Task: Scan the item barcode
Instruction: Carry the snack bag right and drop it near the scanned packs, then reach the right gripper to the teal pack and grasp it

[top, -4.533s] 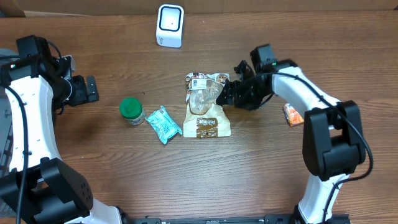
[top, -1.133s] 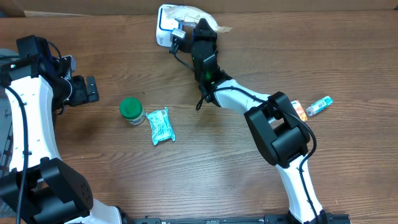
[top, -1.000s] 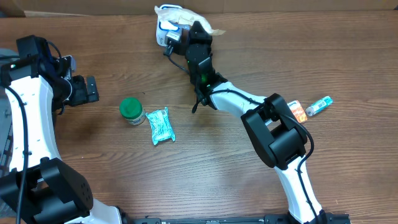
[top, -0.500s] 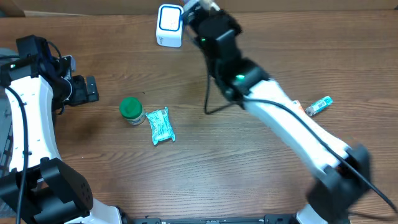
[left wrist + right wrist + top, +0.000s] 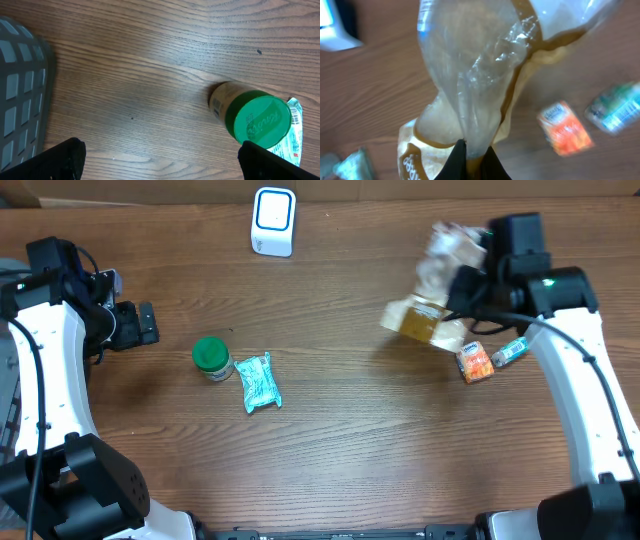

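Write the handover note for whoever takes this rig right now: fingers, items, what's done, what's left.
Right gripper: fingers shut on the snack bag, held over the table's right side beside the orange packet and small tube.
Left gripper: open, empty, at the far left, near the green-lidded jar.
Scanner stands at the table's far edge; the teal packet lies beside the jar.
Done: the bag was held up to the scanner a second ago and has since been carried right.
Left: probably set the bag down with the right-hand items; the jar and teal packet likely remain to scan.
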